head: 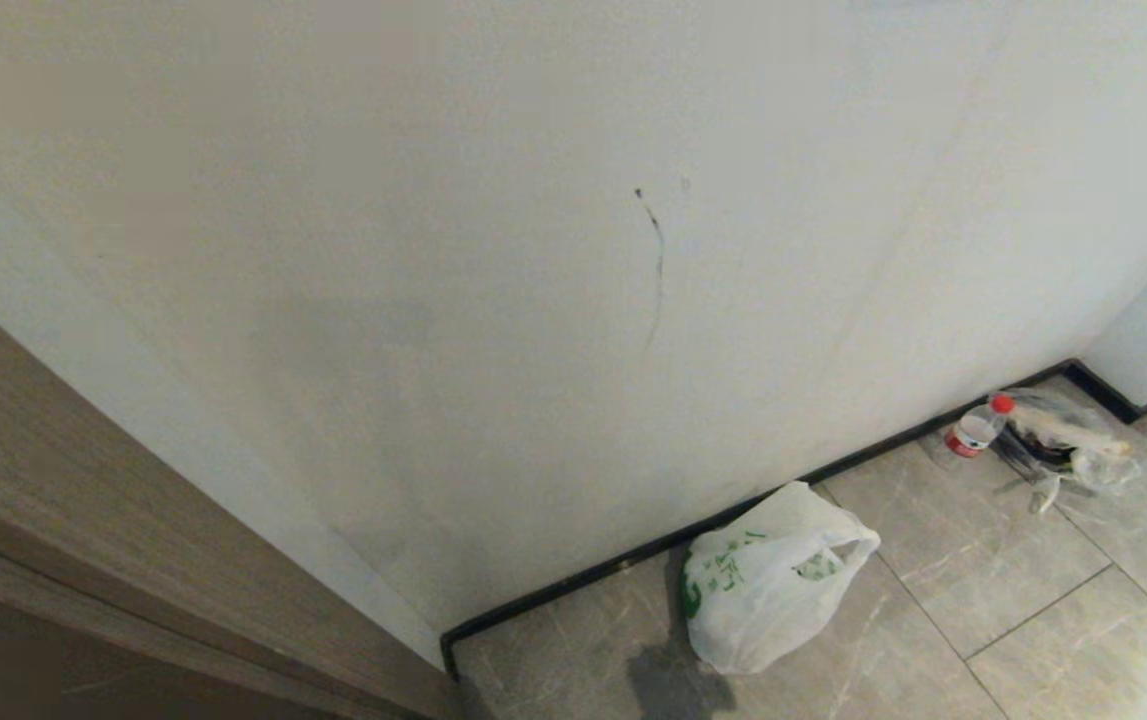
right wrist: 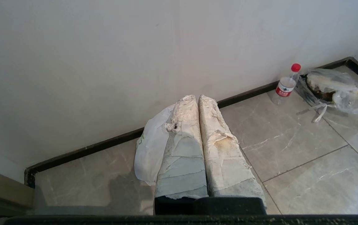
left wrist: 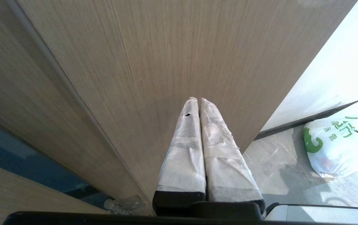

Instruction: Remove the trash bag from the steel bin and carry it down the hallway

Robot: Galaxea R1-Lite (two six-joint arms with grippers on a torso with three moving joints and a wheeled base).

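The trash bag [head: 768, 590] slumps on the floor tiles [head: 983, 560] by the baseboard [head: 833, 462] — both end effectors pinched closed and empty, so it could topple if nudged.

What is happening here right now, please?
Nothing is being handled. The trash bag sits on the hallway floor against the baseboard. A clear bag and a bottle lie farther along. Both the left gripper and the right gripper are shut and empty. No steel bin is visible.
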